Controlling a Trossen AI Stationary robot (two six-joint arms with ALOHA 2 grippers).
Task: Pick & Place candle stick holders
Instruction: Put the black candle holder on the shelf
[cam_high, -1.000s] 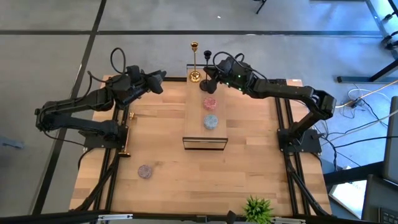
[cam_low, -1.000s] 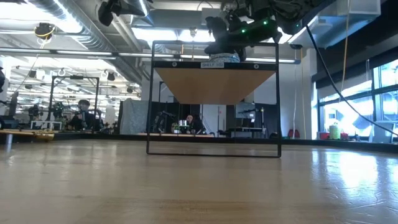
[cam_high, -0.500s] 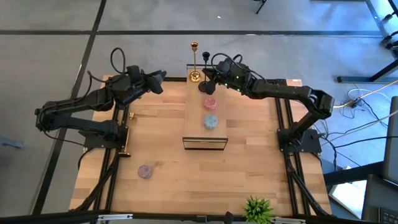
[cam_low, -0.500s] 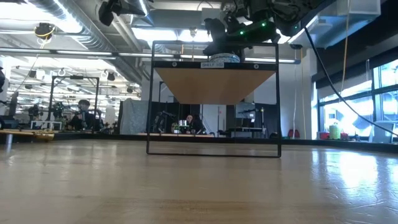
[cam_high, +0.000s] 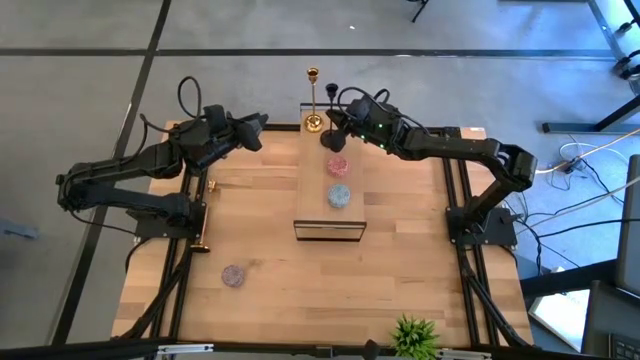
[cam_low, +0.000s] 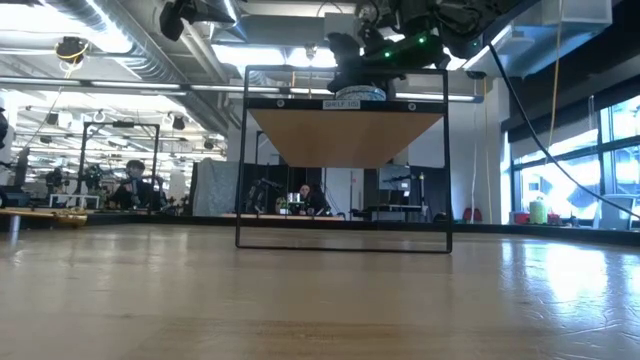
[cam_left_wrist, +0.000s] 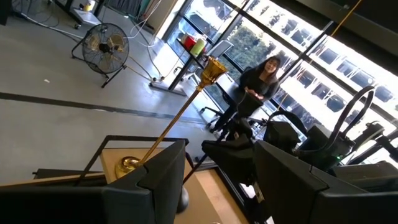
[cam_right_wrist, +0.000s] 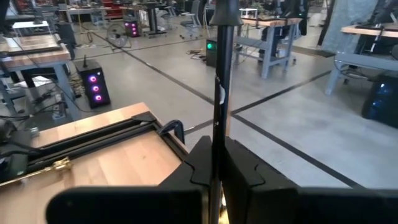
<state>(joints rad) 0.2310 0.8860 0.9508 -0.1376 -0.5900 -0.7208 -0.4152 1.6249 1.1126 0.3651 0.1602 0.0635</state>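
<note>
My right gripper (cam_high: 338, 122) has stayed almost still. It clamps the black candlestick (cam_right_wrist: 222, 93) upright. My left gripper (cam_high: 255, 122) waits, fingers parted.

high: overhead, straight down | low: tabletop level | wrists: close, forward | shared: shelf (cam_high: 329, 190)

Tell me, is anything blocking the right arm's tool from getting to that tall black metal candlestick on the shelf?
Nothing visible does. The right tool is already shut around the stem of the tall black metal candlestick, which stands on top of the wooden shelf beside the shiny gold candlestick. The left tool waits off to the side.
</note>
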